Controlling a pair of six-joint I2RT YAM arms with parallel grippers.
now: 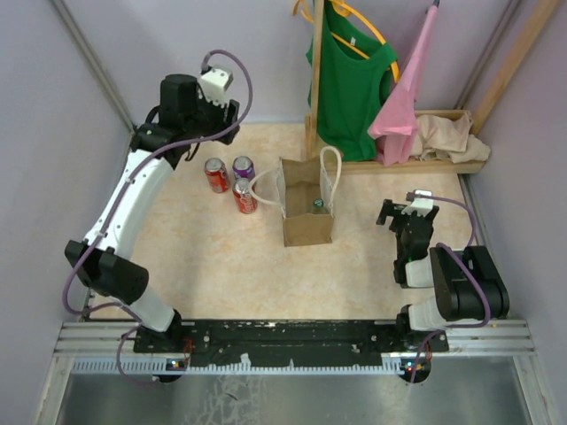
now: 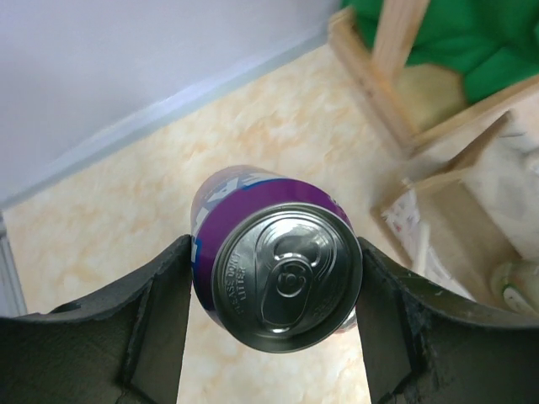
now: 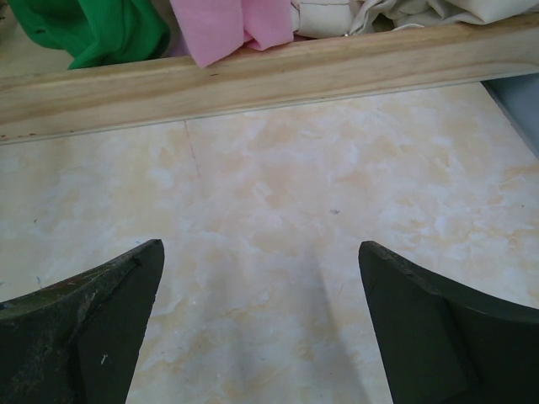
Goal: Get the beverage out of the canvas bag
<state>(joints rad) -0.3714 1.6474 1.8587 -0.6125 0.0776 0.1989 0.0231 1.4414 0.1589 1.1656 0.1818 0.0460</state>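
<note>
The tan canvas bag (image 1: pixel 306 226) stands upright mid-table with white looped handles, and a green-topped beverage (image 1: pixel 317 206) sits inside. The bag (image 2: pixel 472 227) and the green beverage (image 2: pixel 515 283) also show at the right edge of the left wrist view. My left gripper (image 2: pixel 275 278) is around a purple can (image 2: pixel 253 198), seen top-on, with both fingers against its sides and no gap showing. Another purple can (image 1: pixel 243 166) stands left of the bag. My right gripper (image 3: pixel 259 246) is open and empty over bare table, to the right of the bag (image 1: pixel 403 214).
Two red cans (image 1: pixel 216 174) (image 1: pixel 244 196) stand beside the standing purple one. A wooden rack (image 1: pixel 416 165) at the back right holds a green shirt (image 1: pixel 350 84) and pink cloth (image 1: pixel 403 102). A beige cloth heap (image 1: pixel 452 135) lies on its base. Walls close both sides.
</note>
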